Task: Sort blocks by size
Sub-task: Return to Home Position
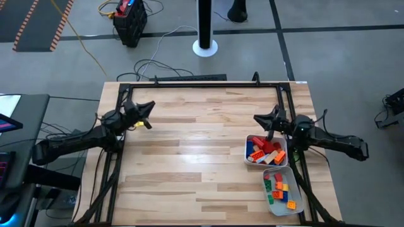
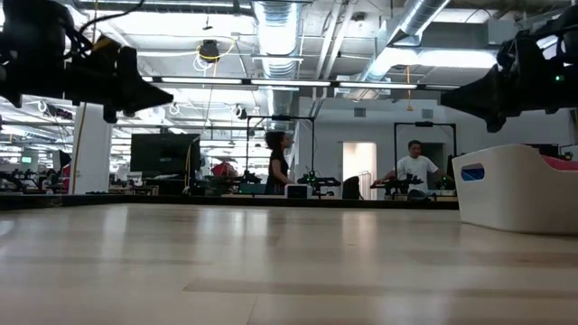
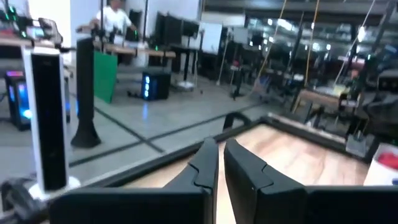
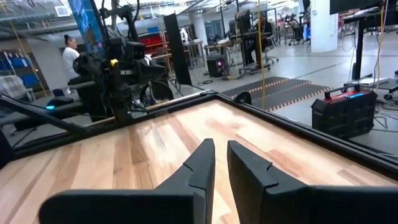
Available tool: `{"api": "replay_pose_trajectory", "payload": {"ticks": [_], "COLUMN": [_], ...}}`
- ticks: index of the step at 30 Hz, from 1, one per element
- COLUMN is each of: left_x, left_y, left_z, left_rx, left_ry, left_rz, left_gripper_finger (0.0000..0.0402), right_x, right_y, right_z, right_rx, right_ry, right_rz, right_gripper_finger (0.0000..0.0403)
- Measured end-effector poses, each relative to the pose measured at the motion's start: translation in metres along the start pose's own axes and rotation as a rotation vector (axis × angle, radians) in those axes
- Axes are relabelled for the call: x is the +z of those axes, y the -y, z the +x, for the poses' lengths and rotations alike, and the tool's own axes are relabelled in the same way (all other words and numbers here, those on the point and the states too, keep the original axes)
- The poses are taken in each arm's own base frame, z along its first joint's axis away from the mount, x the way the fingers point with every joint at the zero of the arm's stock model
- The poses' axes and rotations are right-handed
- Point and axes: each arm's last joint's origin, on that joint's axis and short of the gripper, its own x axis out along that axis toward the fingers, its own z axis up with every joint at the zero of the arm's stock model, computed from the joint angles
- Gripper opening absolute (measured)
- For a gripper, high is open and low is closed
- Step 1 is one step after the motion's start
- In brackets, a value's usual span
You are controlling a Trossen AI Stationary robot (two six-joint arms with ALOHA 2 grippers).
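Table (image 1: pixel 189 183), pale wood, seen from above. Clock bearings are taken from its centre.

**Blocks:**
- All visible ones lie in two white trays on the right side, with none on the bare wood.
- The upper tray (image 1: pixel 247 151) at 3 o'clock holds the oblong blocks (image 1: pixel 266 150). These are mostly red and orange, with a few tan, heaped at all angles.
- The lower tray (image 1: pixel 287 213) at 4 o'clock, just beside the first, holds the small squarish blocks (image 1: pixel 281 188). These are green, red, orange and a little blue and yellow, spread more loosely.
- Both heaps overlap too much for an exact count; each is roughly ten.
- In the low view one tray's white wall stands at the right edge, with a red block showing above its rim.

**Grippers:**
- Two arms, one gripper each.
- The left gripper (image 3: pixel 220 149) hangs raised at 10 o'clock, near the table's left edge. Its fingers are drawn almost together with only a thin slit between them, and they hold nothing.
- The right gripper (image 4: pixel 220 149) hangs raised at 2 o'clock, just beyond the upper tray. It shows the same thin slit and holds nothing.
- Both point inward across the table toward each other.

**Room:** two people stand at benches far behind, in the low view.
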Motion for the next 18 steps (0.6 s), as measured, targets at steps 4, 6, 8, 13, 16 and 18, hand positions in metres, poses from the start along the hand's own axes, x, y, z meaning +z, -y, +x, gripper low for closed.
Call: {"api": "replay_pose_trajectory", "payload": {"ticks": [4,6,8,13,16,18], "left_x": [-0.003,-0.005,-0.007,-0.017,-0.025,-0.03], "left_y": [0.0,-0.001,-0.001,-0.003,-0.004,-0.006], "left_z": [0.001,0.0,0.0,-0.001,-0.003,-0.005], "left_rx": [0.009,0.014,0.021,0.037,0.047,0.052], "left_ry": [-0.059,-0.079,-0.109,-0.208,-0.287,-0.341], "left_rz": [-0.008,-0.048,-0.079,-0.023,0.03,0.066], "left_gripper_finger": [0.002,0.002,0.0021,0.0021,0.0021,0.0021], "right_x": [-0.001,-0.001,-0.001,-0.001,-0.001,-0.001], "right_y": [0.0,0.0,0.0,0.0,0.0,0.0], "right_z": [0.0,0.0,0.0,0.0,0.0,0.0], "right_rx": [0.0,0.0,0.0,-0.001,-0.001,-0.001], "right_ry": [-0.005,-0.006,-0.007,-0.008,-0.01,-0.011], "right_rz": [-0.002,-0.002,-0.002,-0.002,-0.003,-0.003], "right_gripper_finger": [0.0071,0.0071,0.0071,0.0071,0.0071,0.0071]}}
